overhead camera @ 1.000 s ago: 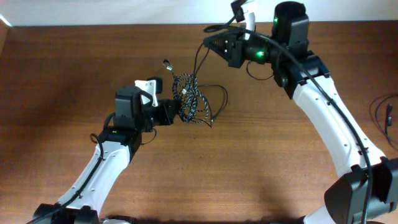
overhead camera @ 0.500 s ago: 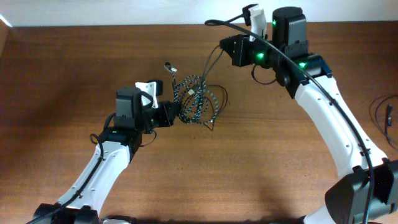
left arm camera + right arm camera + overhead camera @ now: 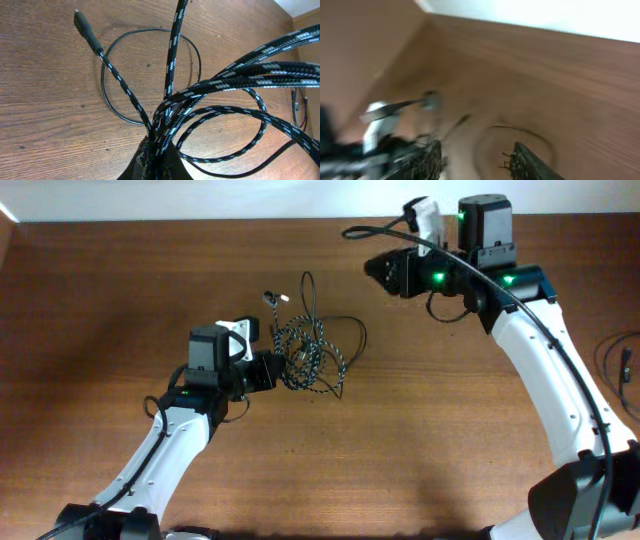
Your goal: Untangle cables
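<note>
A tangle of black-and-white braided cable (image 3: 308, 360) is held up above mid-table, mixed with a thin black cable (image 3: 352, 330) that loops out to the right. A plug end (image 3: 270, 298) sticks out at the upper left. My left gripper (image 3: 270, 370) is shut on the bundle's left side. In the left wrist view the jaws (image 3: 157, 160) pinch several braided strands (image 3: 235, 80), with the plug (image 3: 84, 29) and the thin loop (image 3: 107, 95) beyond. My right gripper (image 3: 375, 268) hovers up and right of the tangle. It is open and empty in the blurred right wrist view (image 3: 477, 150).
Another black cable (image 3: 612, 370) lies at the table's right edge. The table's back edge meets a white wall (image 3: 200, 200). Bare wood surrounds the tangle.
The right gripper moved right and away from the tangle, and the strand that ran up to it now droops free as a loop. The bundle settled lower by the left gripper.
</note>
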Robot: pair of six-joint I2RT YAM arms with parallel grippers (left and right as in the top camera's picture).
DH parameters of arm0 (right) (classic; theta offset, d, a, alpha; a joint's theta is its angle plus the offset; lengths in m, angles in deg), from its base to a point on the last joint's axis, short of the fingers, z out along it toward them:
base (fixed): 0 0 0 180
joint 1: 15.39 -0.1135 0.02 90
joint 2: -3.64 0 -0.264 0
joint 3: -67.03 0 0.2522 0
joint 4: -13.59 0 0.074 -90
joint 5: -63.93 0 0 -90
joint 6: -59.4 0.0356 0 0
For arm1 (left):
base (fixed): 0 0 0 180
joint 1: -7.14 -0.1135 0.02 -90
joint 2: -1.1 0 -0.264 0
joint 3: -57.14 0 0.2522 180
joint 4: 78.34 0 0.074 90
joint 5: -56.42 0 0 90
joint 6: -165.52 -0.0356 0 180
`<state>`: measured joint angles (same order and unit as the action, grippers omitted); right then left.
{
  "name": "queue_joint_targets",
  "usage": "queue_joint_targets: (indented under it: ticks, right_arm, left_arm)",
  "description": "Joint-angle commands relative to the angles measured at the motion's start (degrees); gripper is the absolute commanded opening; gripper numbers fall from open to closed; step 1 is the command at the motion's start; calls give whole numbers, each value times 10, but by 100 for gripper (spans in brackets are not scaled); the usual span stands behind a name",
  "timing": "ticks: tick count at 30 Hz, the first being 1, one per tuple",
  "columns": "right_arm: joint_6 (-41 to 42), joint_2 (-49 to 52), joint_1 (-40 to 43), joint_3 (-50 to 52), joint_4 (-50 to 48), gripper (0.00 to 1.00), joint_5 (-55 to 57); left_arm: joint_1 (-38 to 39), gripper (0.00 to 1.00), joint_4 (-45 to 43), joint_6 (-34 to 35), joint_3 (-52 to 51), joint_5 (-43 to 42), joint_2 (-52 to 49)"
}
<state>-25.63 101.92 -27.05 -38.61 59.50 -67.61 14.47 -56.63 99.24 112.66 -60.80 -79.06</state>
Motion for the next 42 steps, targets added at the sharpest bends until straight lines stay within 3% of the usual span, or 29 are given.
queue_joint_targets:
  ticks: [1,3,4,5,9,10,11,12,14,17,20,21,22,25,27,29,30,32,37,39,42]
  right_arm:
    - [-48,-14,-7,-10,6,51,-191]
    - [-48,-14,-39,-10,46,51,-169]
    - [-45,-11,-72,-10,81,51,-25]
    - [-45,-6,-99,-10,93,51,7]
    - [-45,42,-160,-10,64,51,127]
    - [-45,62,-161,-10,46,44,127]
    - [-45,72,-161,-10,33,44,127]
    - [-41,76,-162,-10,23,35,127]
    - [-41,76,-161,-10,-20,6,127]
    - [-39,58,-142,-45,-46,4,127]
    - [-16,43,-90,-107,-61,4,99]
    - [-16,44,-85,-106,-47,6,188]
    - [-16,44,-85,-106,15,45,309]
    - [-15,44,-85,-106,127,72,308]
    - [-15,44,-86,-106,209,81,281]
    - [-16,44,-85,-106,290,80,144]
    - [-17,44,-85,-106,326,80,128]
    - [-48,41,-85,-106,352,80,127]
    - [-228,-14,-95,-106,414,72,-46]
    - [-227,-13,-168,-106,381,52,12]
    - [-65,19,-257,-104,273,51,308]
  left_arm:
    - [-2,0,-15,-7,-3,8,-1]
    - [-2,0,-22,-7,-3,7,-1]
    - [-2,0,-23,-7,-3,7,-1]
    - [-2,0,-23,-7,-3,7,-1]
    - [-2,0,-23,-7,-3,5,-1]
    - [-2,0,-23,-6,-3,5,-1]
    - [-2,0,-23,-6,-3,5,-1]
    - [-2,0,-22,-6,-3,5,-1]
    - [-2,0,-22,-7,-3,5,-1]
    - [-2,0,-22,-7,-3,5,-1]
    - [-2,0,-23,-7,-3,5,-1]
    - [-2,0,-23,-7,-3,5,-1]
    - [-2,0,-23,-7,-3,5,-1]
    - [-2,0,-23,2,-3,5,-1]
    - [-2,0,-35,105,-3,8,-1]
    - [-2,0,-45,205,-3,8,-1]
    - [-2,0,-44,228,-3,18,-1]
    - [-2,0,-44,232,-3,57,-1]
    - [-2,0,-44,251,-3,86,-1]
    - [-2,0,-44,251,-3,86,-1]
    - [-2,0,-38,251,-3,86,-1]
